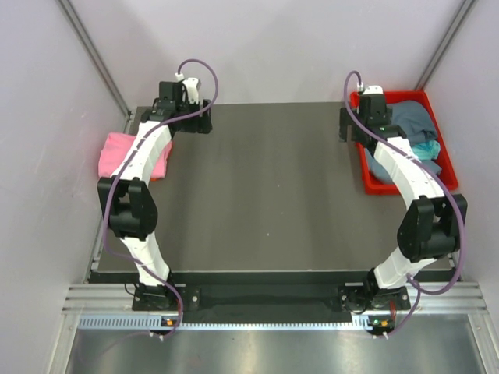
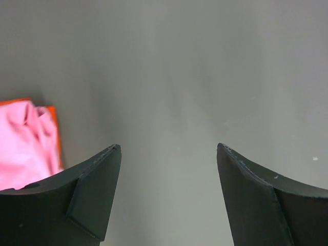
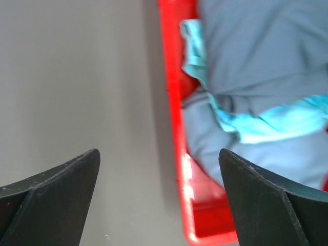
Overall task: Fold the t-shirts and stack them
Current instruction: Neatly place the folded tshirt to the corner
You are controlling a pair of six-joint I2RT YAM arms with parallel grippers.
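A light pink cloth t-shirt (image 1: 132, 154) lies in a soft, rumpled heap at the far left edge of the dark grey counter (image 1: 265, 187), partly hanging past that edge. In the left wrist view a thin strip of bright orange cloth (image 2: 55, 133) shows along its side, seemingly a second shirt under the pink one. That suggests a stack has been started there, though how neatly either is folded cannot be told.

At the far right sits a rigid red plastic tray (image 1: 370, 181). Inside it a grey-blue cloth t-shirt (image 3: 256, 46) is bunched up with a teal cloth t-shirt (image 3: 266, 123) tangled through its folds. Neither is folded, so these two look like the work left: each must come out of the tray, be spread and folded on the counter, and go onto the pile at the left.

The left hand (image 2: 169, 148) hangs over bare counter just to the right of the pink shirt, its two dark fingers spread apart with nothing between them. The right hand (image 3: 159, 151) hangs over the counter beside the tray's left rim, fingers likewise apart and holding nothing, and seems the better placed to reach into the tray.
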